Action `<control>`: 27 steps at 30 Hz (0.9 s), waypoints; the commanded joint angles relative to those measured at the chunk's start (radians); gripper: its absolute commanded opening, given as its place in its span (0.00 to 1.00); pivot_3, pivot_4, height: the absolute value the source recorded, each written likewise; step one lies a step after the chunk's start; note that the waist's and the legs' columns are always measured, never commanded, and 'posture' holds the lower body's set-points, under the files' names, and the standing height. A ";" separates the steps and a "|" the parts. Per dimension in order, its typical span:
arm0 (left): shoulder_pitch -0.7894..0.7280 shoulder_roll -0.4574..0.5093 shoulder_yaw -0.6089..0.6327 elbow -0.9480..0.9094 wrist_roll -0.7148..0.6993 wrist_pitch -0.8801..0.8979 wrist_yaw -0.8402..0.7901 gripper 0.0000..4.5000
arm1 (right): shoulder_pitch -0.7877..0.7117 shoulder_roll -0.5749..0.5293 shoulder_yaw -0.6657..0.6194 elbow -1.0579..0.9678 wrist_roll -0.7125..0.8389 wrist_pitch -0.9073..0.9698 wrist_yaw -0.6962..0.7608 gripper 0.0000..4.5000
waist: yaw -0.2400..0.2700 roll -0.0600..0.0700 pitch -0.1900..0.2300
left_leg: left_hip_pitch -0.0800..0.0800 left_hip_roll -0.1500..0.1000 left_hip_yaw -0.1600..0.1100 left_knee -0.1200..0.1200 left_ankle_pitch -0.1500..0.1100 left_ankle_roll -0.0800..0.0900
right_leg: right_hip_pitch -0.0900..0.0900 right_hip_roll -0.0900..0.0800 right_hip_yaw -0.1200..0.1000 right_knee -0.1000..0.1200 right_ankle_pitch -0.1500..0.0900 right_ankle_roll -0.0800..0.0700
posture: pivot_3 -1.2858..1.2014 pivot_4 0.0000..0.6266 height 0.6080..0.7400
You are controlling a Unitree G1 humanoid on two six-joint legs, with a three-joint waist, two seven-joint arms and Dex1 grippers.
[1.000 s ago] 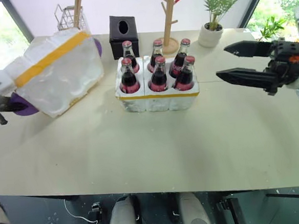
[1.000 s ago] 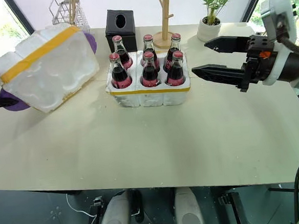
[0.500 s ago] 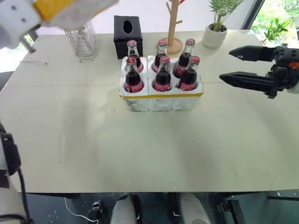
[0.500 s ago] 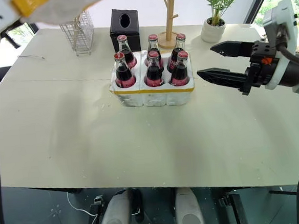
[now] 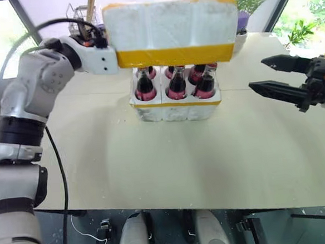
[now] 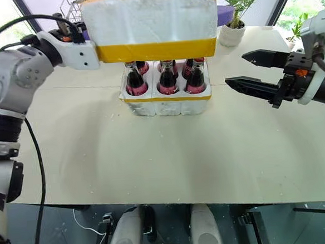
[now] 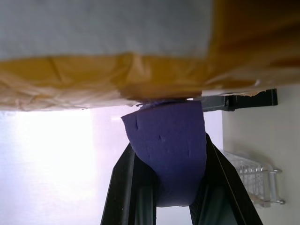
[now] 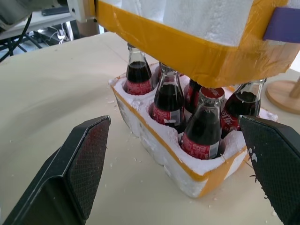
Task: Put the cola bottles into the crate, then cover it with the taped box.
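I have the taped box (image 6: 150,22) up in the air, hanging directly over the crate (image 6: 166,102) with its yellow-banded lower edge level with the bottle necks. The left hand (image 7: 164,187) has its two black fingers pressed together on a purple tab (image 7: 171,145) fixed to the box's taped edge — that pinch is what carries the box from its left end. From the right wrist camera I see the box's rim sitting just above the red caps; whether it touches them I cannot tell.

All six cola bottles (image 8: 201,126) stand upright in the crate's holes, three to a row, and the crate rests on the bench (image 5: 165,166) near its far middle. White crumbs lie scattered on the bench around the crate.

The right hand (image 6: 248,71) waits off to the right of the crate — fingers spread wide, holding nothing, pointing in toward the bottles and well apart from them. A potted plant (image 6: 234,16) stands behind the box on the right.
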 commanded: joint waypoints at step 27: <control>0.542 0.007 0.400 -0.544 -0.743 0.607 -0.302 0.88 | 0.094 -0.006 -0.041 0.043 -0.046 -0.059 0.010 1.00 | -0.003 0.000 0.000 | 0.001 0.001 -0.001 0.000 0.000 0.000 | 0.001 0.000 0.000 0.000 0.000 0.000 | 0.52 0.24 1.00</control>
